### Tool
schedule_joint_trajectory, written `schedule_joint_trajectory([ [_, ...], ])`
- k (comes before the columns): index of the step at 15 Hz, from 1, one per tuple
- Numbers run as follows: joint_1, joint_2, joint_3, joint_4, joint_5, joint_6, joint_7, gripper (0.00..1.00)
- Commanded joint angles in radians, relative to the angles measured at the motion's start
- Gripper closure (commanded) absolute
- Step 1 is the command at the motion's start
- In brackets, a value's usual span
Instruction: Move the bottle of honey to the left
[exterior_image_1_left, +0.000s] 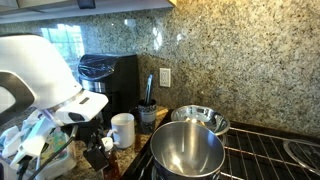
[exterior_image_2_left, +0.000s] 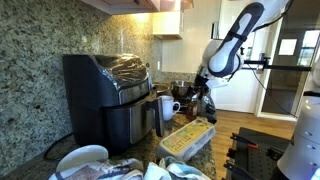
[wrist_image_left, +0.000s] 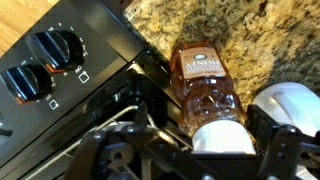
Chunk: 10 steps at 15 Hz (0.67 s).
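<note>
On the speckled granite counter (wrist_image_left: 250, 25), the bottle of honey (wrist_image_left: 205, 88) runs from the gripper (wrist_image_left: 200, 150) toward 12 o'clock (cap nearest), jaws spread wide, gripping nothing.

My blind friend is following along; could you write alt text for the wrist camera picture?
A bottle of honey, seen from above against a granite counter, is flanked by the dark gripper; it is not clamped. Stove knobs show at the picture's left, a white mug at its right.

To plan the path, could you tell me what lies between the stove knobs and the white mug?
The bottle of honey, in the wrist view.
</note>
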Motion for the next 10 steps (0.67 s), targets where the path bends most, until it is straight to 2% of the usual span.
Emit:
schedule_joint_trajectory([
  [1,-0.015,0.0,0.011,-0.006,-0.045,0.016,0.047,0.11],
  [2,-0.011,-0.001,0.011,-0.006,-0.042,0.015,0.043,0.29],
  [3,-0.009,-0.001,0.011,-0.006,-0.041,0.016,0.042,0.31],
  [7,-0.006,-0.002,0.014,-0.007,-0.042,0.018,0.039,0.62],
  [10,-0.008,-0.003,0.013,-0.009,-0.045,0.02,0.039,0.64],
])
